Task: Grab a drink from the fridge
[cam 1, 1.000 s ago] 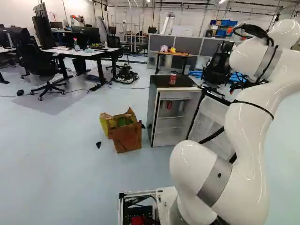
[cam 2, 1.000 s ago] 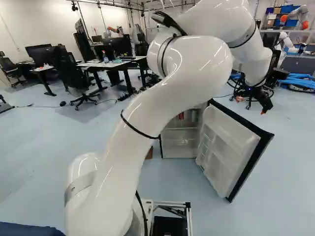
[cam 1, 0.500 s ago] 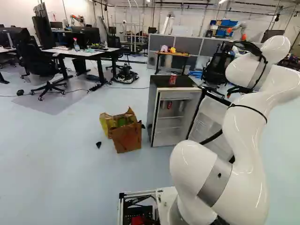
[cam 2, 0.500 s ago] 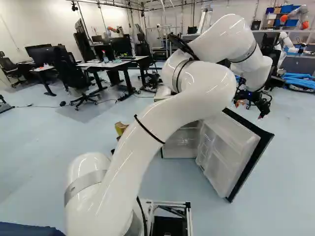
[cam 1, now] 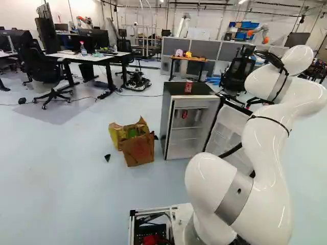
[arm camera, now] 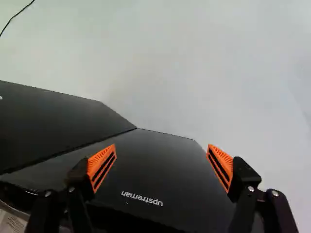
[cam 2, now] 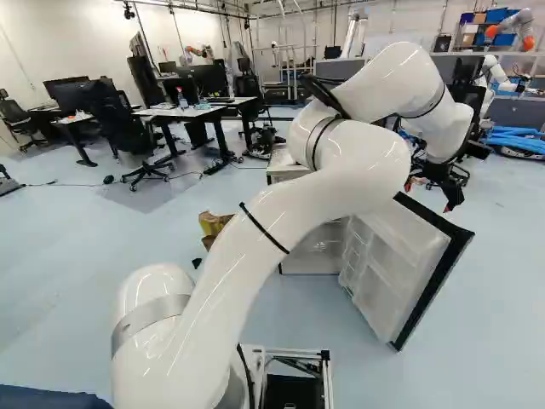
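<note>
Beside the fridge (cam 1: 186, 149), the arm (cam 2: 358, 162) has dipped over the last second, its jaws apart and empty near the open door's (cam 2: 400, 271) dark outer face. One red can (cam 1: 188, 87) stands on the fridge, another drink (cam 1: 184, 114) inside, so the arm probably needs to round the door first.

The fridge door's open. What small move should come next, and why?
I'd probably ease the open gripper around the door toward the inside of the fridge: a red can shows in there, while the wrist view shows dark panels and no drink between the fingers.
</note>
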Robot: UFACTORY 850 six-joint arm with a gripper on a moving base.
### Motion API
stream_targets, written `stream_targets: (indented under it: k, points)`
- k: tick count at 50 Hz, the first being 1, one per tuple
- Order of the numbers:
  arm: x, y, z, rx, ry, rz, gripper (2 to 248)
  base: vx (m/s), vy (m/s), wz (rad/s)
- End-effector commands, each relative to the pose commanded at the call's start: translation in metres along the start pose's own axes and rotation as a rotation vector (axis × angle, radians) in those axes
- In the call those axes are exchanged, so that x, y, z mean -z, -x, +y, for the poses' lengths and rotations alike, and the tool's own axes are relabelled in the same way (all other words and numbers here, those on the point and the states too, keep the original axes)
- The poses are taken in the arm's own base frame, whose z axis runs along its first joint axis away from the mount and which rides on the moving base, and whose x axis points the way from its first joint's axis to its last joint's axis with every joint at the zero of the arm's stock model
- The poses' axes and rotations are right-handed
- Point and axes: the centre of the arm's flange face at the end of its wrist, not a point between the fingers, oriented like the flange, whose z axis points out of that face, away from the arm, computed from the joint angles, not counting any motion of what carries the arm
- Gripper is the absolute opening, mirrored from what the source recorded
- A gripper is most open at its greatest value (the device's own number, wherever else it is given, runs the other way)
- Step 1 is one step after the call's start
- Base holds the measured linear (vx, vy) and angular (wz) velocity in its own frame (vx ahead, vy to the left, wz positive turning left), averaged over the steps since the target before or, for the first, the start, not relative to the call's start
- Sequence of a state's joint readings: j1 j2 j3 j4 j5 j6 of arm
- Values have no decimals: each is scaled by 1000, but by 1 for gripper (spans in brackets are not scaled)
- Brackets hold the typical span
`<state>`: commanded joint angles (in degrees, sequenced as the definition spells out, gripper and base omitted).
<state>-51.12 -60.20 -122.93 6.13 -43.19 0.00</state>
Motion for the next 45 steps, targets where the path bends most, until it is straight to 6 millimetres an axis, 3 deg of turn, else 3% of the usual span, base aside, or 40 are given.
stream_targets:
  k: [45]
  points:
    - [12, 33, 28, -37, 11, -225, 247, 0, 0, 0]
